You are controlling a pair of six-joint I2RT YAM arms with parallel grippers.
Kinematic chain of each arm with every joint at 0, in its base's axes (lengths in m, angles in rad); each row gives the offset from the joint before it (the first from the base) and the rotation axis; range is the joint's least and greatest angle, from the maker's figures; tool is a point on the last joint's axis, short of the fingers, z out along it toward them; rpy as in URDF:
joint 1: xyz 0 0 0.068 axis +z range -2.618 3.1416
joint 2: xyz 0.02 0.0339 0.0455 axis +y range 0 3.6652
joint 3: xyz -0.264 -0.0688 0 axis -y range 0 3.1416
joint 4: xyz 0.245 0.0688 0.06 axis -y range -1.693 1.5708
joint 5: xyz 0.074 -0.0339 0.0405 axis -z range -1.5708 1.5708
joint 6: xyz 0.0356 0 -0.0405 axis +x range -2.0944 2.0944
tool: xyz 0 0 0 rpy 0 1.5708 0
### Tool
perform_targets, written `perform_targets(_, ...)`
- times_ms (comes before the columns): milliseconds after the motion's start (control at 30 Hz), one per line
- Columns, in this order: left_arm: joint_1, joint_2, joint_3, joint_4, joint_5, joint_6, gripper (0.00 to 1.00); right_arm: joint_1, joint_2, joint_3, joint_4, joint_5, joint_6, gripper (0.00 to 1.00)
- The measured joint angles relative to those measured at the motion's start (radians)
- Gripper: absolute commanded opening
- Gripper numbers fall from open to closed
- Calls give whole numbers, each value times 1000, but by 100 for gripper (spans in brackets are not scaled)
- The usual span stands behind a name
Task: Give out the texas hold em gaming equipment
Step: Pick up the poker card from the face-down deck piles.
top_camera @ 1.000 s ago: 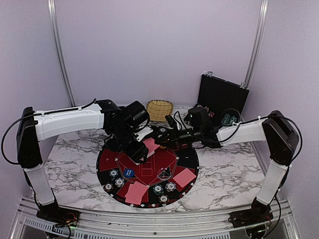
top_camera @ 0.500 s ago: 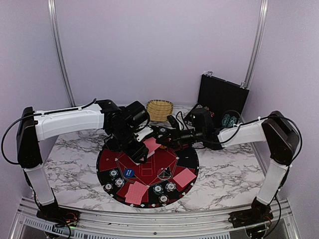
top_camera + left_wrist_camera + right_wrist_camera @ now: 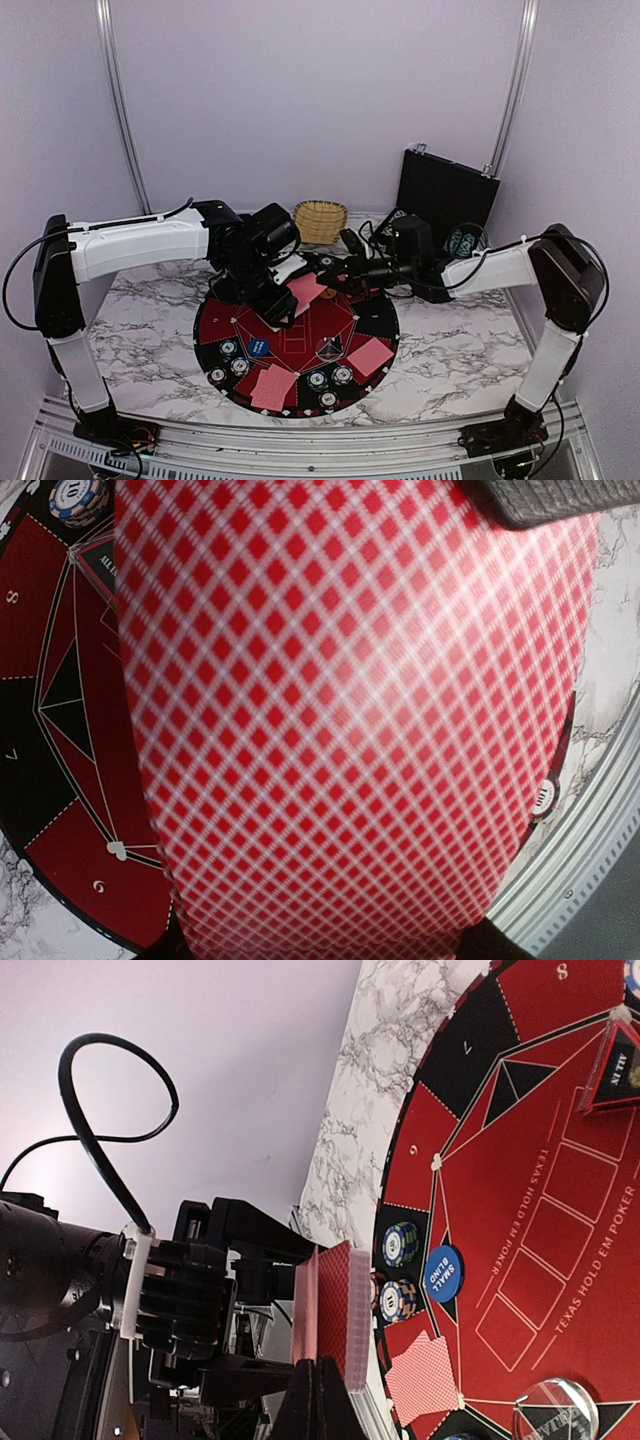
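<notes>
My left gripper [image 3: 288, 292] is shut on a deck of red-backed playing cards [image 3: 305, 290] held above the far part of the round mat [image 3: 215, 320]. In the left wrist view the top card [image 3: 350, 720] hides almost everything. My right gripper [image 3: 320, 1385] is shut on the edge of that top card [image 3: 306, 1305], which stands slightly apart from the deck [image 3: 355, 1315]. On the mat lie two dealt card piles [image 3: 272, 385] [image 3: 370, 356], a blue small-blind button [image 3: 443, 1270] and teal-and-white chips [image 3: 398, 1245] [image 3: 396, 1300].
A wicker basket [image 3: 320, 218] stands behind the mat. An open black case [image 3: 445, 190] with more chips [image 3: 460, 240] sits at the back right. A triangular all-in marker [image 3: 610, 1070] and a clear disc [image 3: 555, 1410] rest on the mat. Marble table [image 3: 450, 340] surrounds it.
My right arm has drawn back a little to the right, its fingers staying at the deck's top card. The left arm and the deck have stayed put.
</notes>
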Motion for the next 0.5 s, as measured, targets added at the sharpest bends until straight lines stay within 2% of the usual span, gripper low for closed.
perform_targets(267,1,0,0,0,-3,0,49,-16,-10,-26,28,-16,31,0)
perform_targets(500,9,0,0,0,-7,0,49,-66,-80,-66,35,-24,38,0)
